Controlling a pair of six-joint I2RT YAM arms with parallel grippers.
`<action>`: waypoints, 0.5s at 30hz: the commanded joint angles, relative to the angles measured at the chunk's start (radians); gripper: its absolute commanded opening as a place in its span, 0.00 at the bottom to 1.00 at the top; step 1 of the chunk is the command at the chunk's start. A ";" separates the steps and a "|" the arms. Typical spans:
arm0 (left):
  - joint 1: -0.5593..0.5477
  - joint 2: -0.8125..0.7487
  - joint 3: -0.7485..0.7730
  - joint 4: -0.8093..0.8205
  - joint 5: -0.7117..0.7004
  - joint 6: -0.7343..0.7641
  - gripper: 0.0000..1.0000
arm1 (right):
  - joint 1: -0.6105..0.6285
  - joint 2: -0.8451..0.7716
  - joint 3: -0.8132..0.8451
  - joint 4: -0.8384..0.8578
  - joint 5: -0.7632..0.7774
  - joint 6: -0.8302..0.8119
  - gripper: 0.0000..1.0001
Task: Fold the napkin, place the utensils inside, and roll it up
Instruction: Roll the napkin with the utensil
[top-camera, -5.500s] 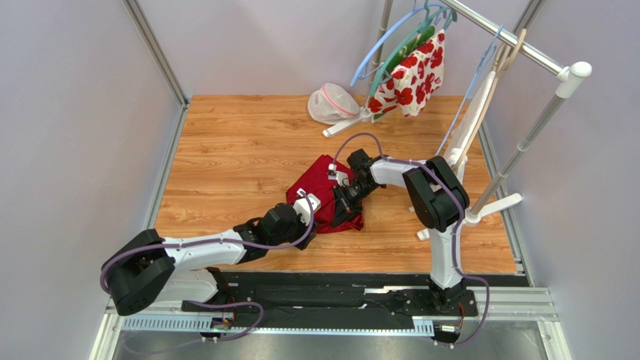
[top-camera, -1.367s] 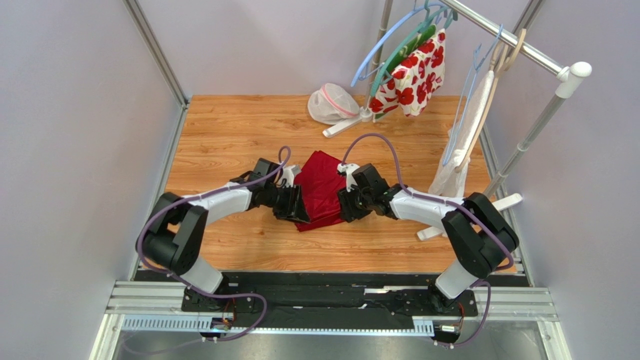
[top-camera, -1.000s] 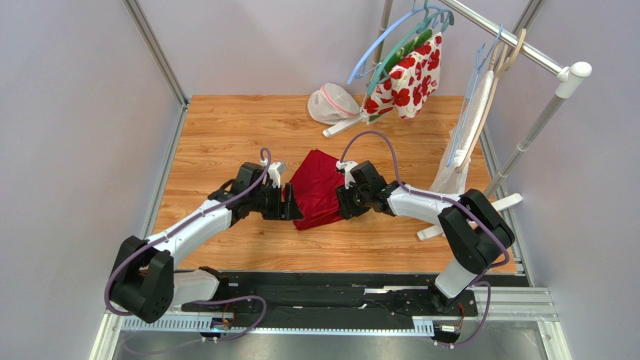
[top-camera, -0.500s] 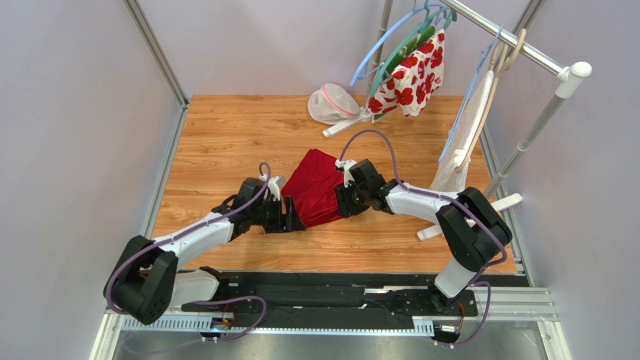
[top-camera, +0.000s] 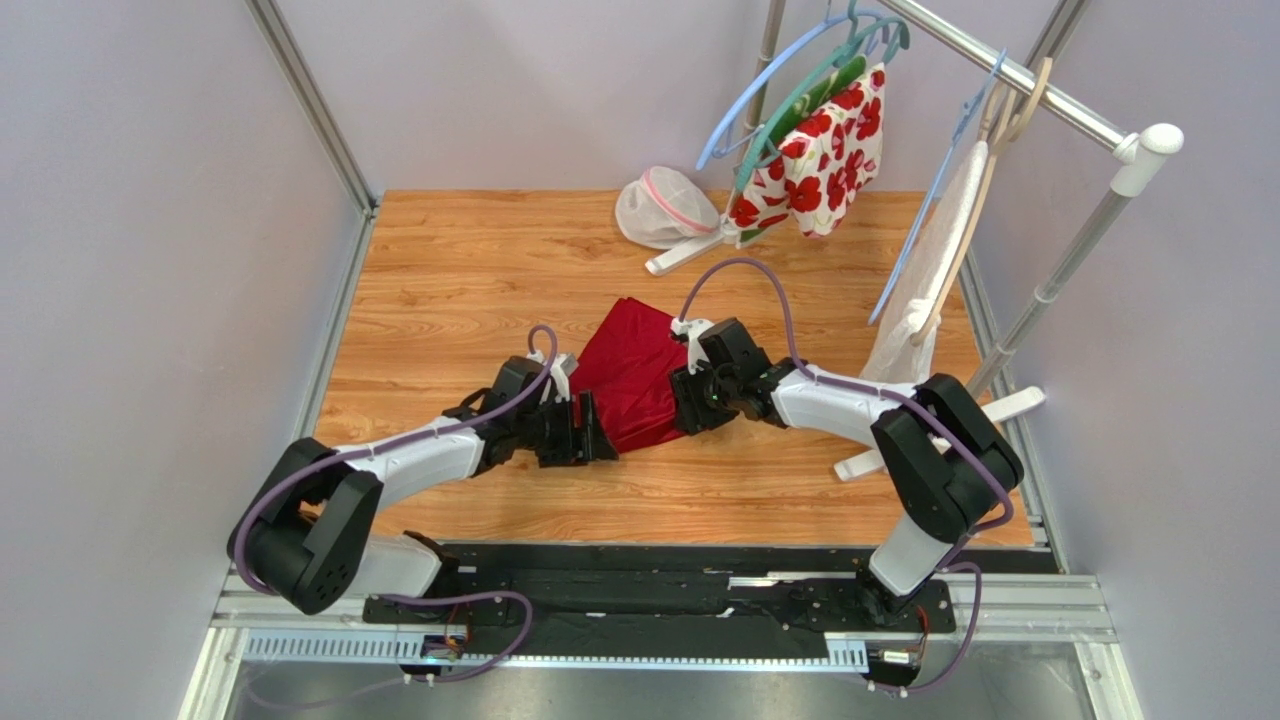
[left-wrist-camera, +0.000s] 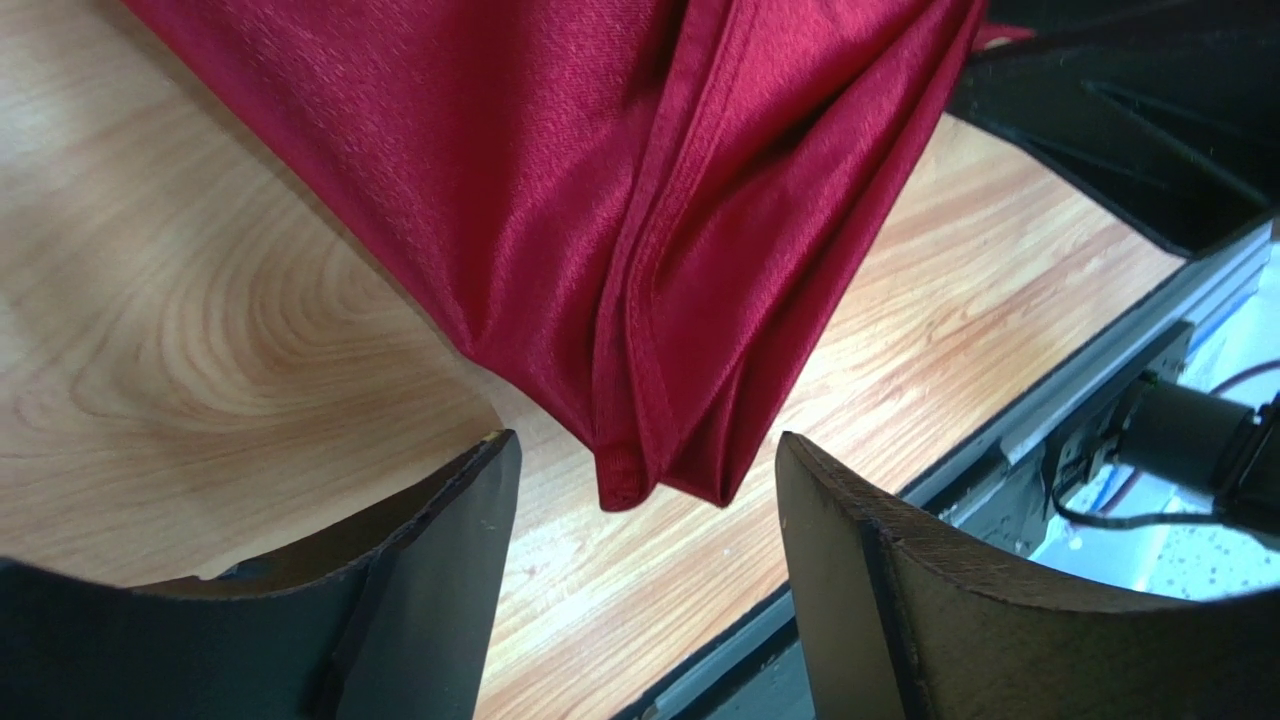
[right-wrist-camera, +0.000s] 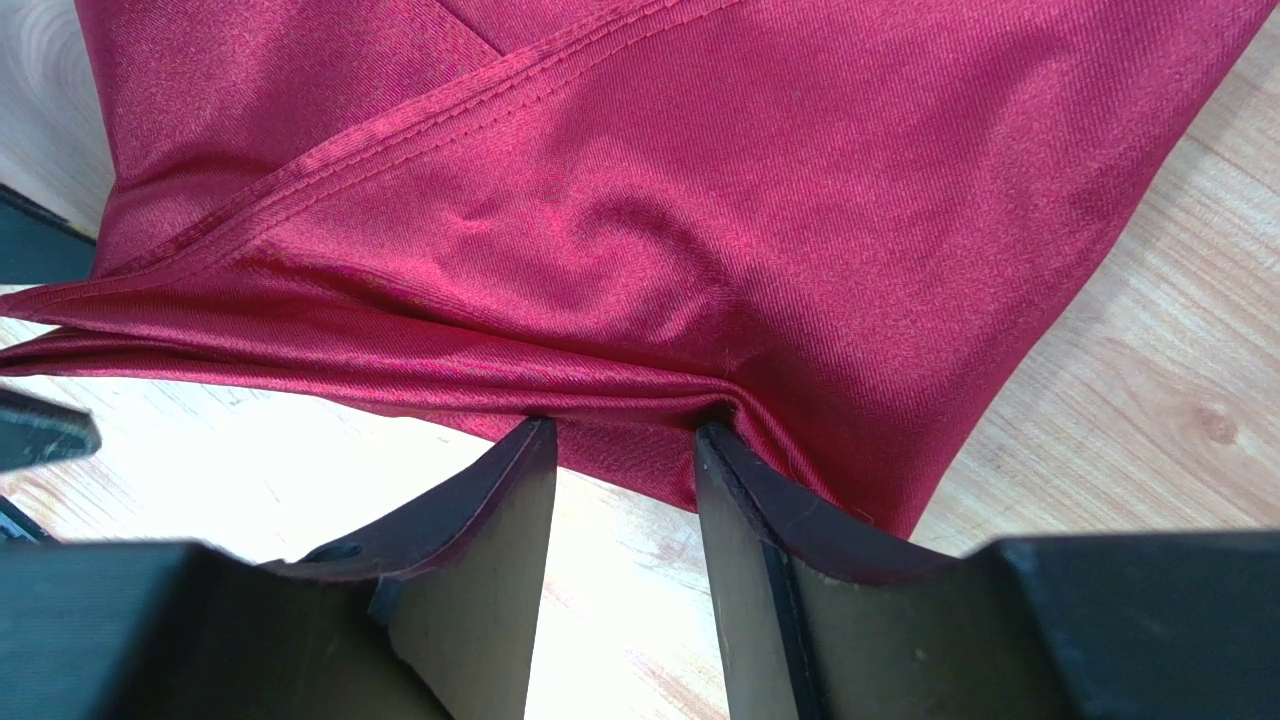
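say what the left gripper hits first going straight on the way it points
Most likely the napkin: its folded corner lies right ahead of the open left gripper, though depth is unclear.

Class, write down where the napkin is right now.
In the top view, the napkin lies near the centre of the table, between the left hand and the right hand.

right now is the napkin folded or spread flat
Folded: the napkin lies in doubled layers with hemmed edges stacked, its corner bunched between the tips of the open left gripper.
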 joint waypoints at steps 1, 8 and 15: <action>-0.003 0.008 0.002 0.029 -0.084 -0.039 0.70 | -0.004 0.055 -0.019 -0.073 0.010 0.003 0.46; -0.003 0.005 0.003 -0.011 -0.158 -0.056 0.52 | -0.004 0.057 -0.019 -0.074 0.001 0.006 0.46; -0.003 0.029 0.002 0.000 -0.167 -0.062 0.43 | -0.004 0.058 -0.021 -0.079 -0.003 0.005 0.46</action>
